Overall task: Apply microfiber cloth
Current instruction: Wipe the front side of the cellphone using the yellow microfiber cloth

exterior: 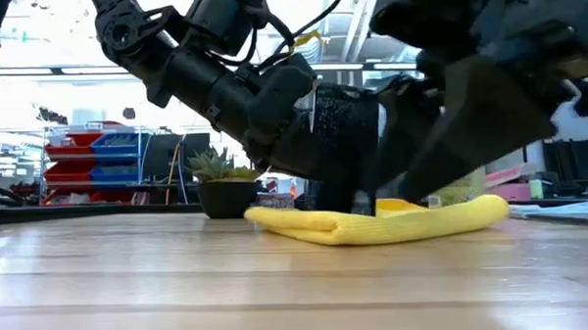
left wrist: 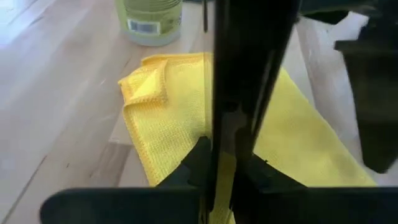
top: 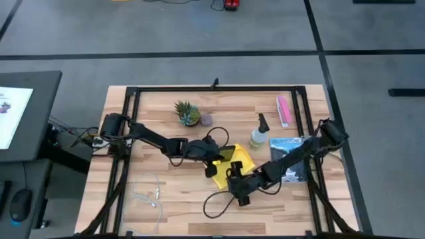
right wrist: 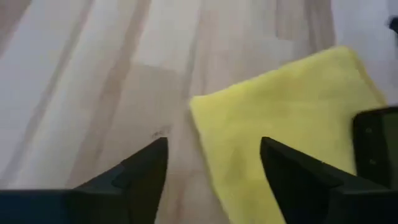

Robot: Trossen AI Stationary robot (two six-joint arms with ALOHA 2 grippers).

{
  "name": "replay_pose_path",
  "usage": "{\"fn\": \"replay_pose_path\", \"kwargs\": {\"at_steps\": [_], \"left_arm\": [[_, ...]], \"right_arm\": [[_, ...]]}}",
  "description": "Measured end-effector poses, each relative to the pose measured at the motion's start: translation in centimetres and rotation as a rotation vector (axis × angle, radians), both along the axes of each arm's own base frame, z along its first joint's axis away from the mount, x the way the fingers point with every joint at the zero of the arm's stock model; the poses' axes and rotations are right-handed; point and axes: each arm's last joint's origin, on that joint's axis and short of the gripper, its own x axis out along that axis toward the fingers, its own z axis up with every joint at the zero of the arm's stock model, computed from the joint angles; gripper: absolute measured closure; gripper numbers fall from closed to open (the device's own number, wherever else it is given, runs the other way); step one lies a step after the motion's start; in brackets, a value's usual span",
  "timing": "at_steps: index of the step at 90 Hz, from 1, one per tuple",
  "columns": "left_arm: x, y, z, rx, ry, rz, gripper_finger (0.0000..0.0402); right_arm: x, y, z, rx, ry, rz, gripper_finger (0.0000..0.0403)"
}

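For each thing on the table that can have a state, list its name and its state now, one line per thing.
microfiber cloth: lying on the table, one corner folded over.
smartphone: held on edge above the cloth.
left gripper: shut on the smartphone.
right gripper: open, low over the cloth's edge.
spray bottle: upright, beside the cloth.
potted plant: upright.
pink packet: lying flat.
white cable: loose on the table.

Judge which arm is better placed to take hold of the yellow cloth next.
Right, probably. The right pincer is open at the microfiber cloth's near edge, one finger over the fabric and one over bare wood. The left pincer is shut on a thin dark object, seemingly a phone, above the cloth, so it is occupied.
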Motion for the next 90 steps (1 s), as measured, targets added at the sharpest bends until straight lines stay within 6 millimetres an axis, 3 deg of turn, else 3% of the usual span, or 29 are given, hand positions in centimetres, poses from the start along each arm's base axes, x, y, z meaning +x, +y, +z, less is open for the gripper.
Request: {"fn": "replay_pose_path", "kwargs": {"at_steps": [14, 40, 50, 68, 90], "left_arm": [[-0.5, 0.5, 0.6, 0.019, 0.040, 0.004, 0.0394], [-0.7, 1.0, 0.6, 0.016, 0.077, 0.012, 0.0394], [-0.9, 1.4, 0.7, 0.012, 0.094, 0.017, 0.0394], [-1.8, 2.0, 2.0, 0.019, 0.135, 0.040, 0.0394], [-3.0, 2.2, 2.3, -0.042, 0.250, 0.017, 0.0394]], "right_arm": [[0.9, -1.1, -2.5, -0.013, 0.042, -0.046, 0.0116], [2.4, -1.5, -5.2, 0.115, 0.023, -0.147, 0.0131], [2.5, -1.5, -5.7, 0.142, 0.026, -0.183, 0.0190], [2.4, -1.6, -5.5, 0.156, 0.028, -0.204, 0.0378], [-0.6, 0.0, -1.1, 0.112, 0.026, -0.252, 0.0399]]}}
